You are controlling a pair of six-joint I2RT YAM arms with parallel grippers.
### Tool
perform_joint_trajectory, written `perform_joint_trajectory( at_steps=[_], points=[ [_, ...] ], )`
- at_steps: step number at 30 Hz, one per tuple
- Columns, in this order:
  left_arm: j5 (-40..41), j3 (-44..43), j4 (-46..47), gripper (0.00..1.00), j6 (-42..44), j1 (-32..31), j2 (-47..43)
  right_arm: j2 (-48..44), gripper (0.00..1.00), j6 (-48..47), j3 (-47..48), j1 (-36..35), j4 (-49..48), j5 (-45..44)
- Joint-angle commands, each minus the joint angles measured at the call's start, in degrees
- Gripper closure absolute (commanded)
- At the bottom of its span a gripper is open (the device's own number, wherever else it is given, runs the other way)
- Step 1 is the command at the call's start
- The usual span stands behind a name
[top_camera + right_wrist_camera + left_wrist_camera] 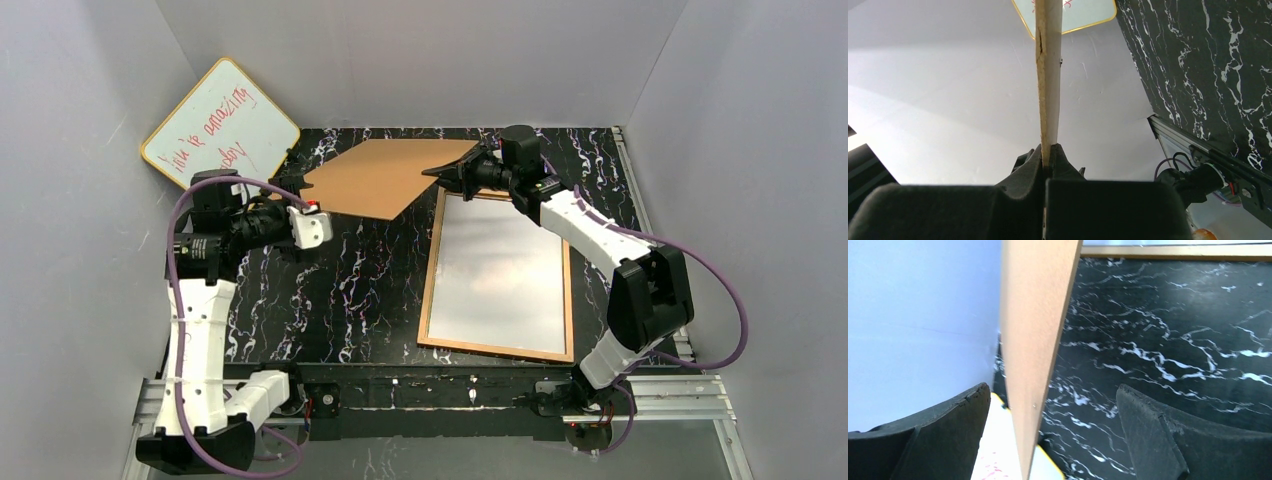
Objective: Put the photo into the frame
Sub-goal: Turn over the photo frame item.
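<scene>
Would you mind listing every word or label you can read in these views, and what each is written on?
"ink is amazing" (roughly; red handwriting): on the whiteboard.
Second red line below it: too unclear to read.
Nothing else carries readable text.

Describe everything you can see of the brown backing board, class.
The backing board is a thin, flat brown sheet, fibreboard by its look, with a paler, slightly chipped edge. It seems held up over the far part of the table, apart from the frame lying flat. The right gripper is shut on the middle of its right edge; the left gripper, open, straddles the opposite edge without clamping it.
</scene>
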State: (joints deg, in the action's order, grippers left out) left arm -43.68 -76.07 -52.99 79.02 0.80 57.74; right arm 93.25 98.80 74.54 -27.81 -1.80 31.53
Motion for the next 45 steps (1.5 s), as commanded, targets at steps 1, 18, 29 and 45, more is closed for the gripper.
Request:
perform_joint_trajectory(
  at_steps=[1, 18, 29, 45],
  points=[
    [-5.43, 0.57, 5.53, 0.06, 0.77, -1.92, -1.26, -3.35, 0.99, 2.88, 1.60, -0.93, -7.95, 1.75],
    [2.43, -3.50, 5.55, 0.50, 1.15, -11.11, 5.81, 1.35, 0.99, 4.64, 6.20, -6.10, -8.75, -1.03],
    [6.21, 1.13, 17.85, 1.00, 6.58, -12.66, 1.95, -0.48, 0.67, 0.90, 1.74, -4.93, -11.94, 5.25],
    [1.97, -22.40, -4.40, 1.00, 3.86, -12.65, 15.82, -9.86, 0.01, -81.51, 14.81, 2.67, 31.84, 6.28]
  ],
)
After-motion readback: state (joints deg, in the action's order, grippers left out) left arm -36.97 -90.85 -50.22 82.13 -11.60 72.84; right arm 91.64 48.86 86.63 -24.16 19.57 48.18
